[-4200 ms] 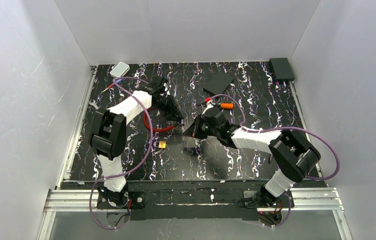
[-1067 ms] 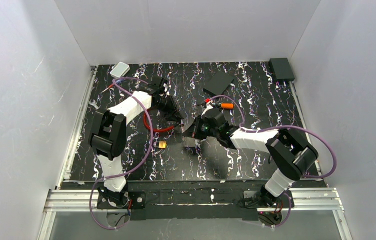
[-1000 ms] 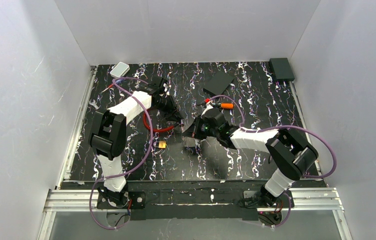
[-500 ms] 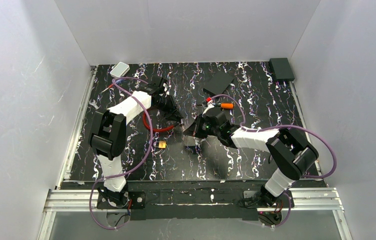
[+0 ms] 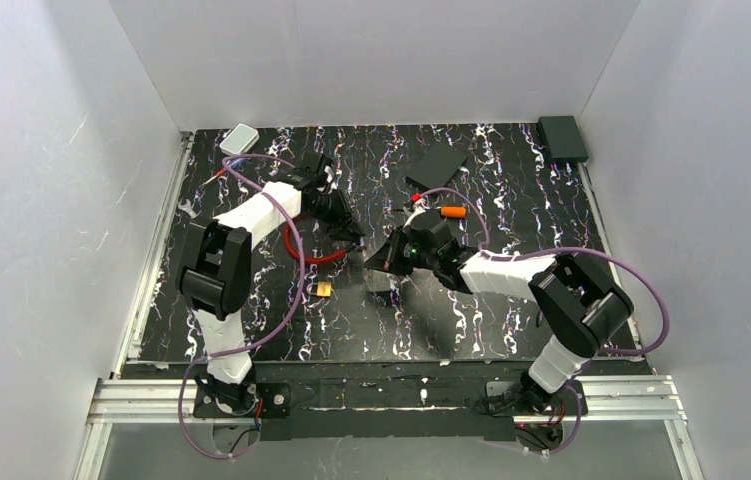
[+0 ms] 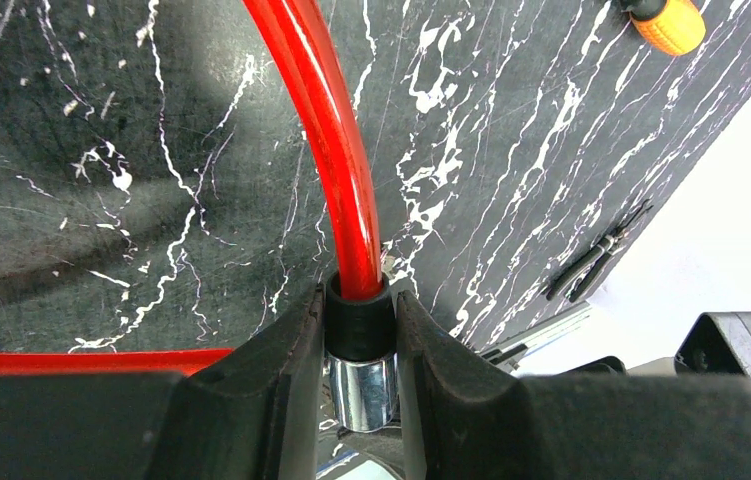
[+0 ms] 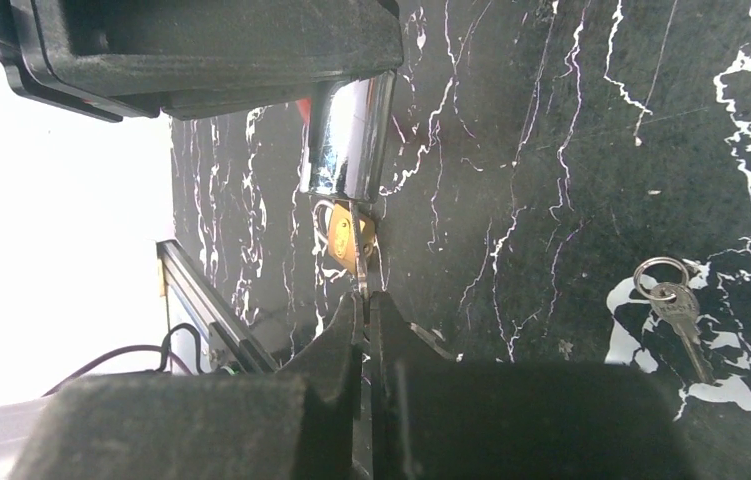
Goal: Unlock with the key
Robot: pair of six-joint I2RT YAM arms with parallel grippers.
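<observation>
Black, white-veined desk (image 5: 431, 335) in a white-walled booth: the key is at the lock's mouth and the lock is not yet open.
Near the middle of the desk the left hand (image 6: 359, 305) is clamped round the black end of the red cable lock (image 6: 336, 150). It presents the lock's chrome barrel (image 7: 351, 140) to the right hand (image 7: 363, 300). That hand is clenched on the key (image 7: 360, 262), a thin silvery blade seen edge-on. The key's tip meets the barrel's end face, but I cannot tell whether it has gone in. Picking up and lining up look done. Seating the key, turning it and drawing the cable out seem left, since the red cable still sits in its collar. A brass padlock (image 7: 341, 240) lies on the desk close by, untouched. A small bunch of keys on a ring (image 7: 673, 303) lies well apart from it.
</observation>
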